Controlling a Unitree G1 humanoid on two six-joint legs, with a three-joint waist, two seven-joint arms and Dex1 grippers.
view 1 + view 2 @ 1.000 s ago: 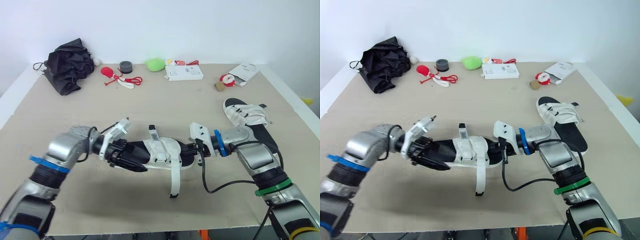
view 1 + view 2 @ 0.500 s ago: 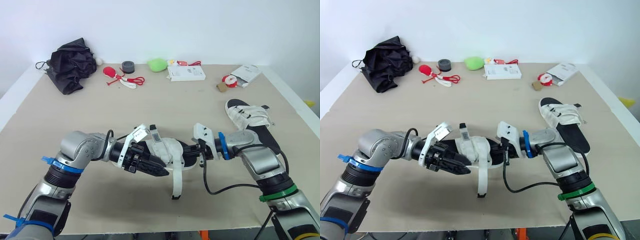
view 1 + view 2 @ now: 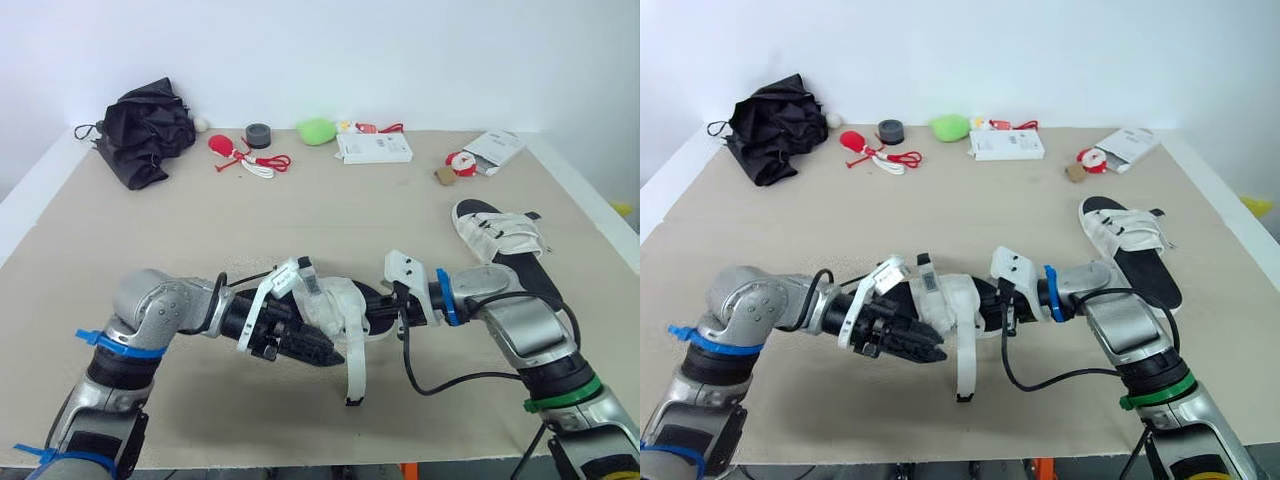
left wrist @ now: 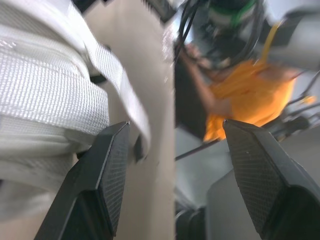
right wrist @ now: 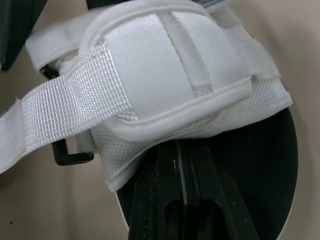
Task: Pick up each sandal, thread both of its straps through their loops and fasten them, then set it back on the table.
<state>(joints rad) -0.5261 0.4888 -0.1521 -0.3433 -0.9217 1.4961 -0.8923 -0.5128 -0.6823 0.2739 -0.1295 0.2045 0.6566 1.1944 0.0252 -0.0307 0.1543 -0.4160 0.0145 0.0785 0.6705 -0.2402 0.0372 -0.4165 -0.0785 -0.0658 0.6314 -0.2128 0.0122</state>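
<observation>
Resting shut on the sandal (image 3: pixel 335 305) sole is the right hand (image 5: pixel 186 160); the left hand (image 4: pixel 175 125) gapes beside its strap (image 4: pixel 125 90).

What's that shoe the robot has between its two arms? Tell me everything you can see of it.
The sandal has a black sole and wide white woven straps. It rests on the table, between the two arms. The right gripper has its jaws shut and resting on top of one end of the sole; the left gripper, jaws open, sits beside the straps. One strap hangs loose and unfastened, near a black loop.
</observation>
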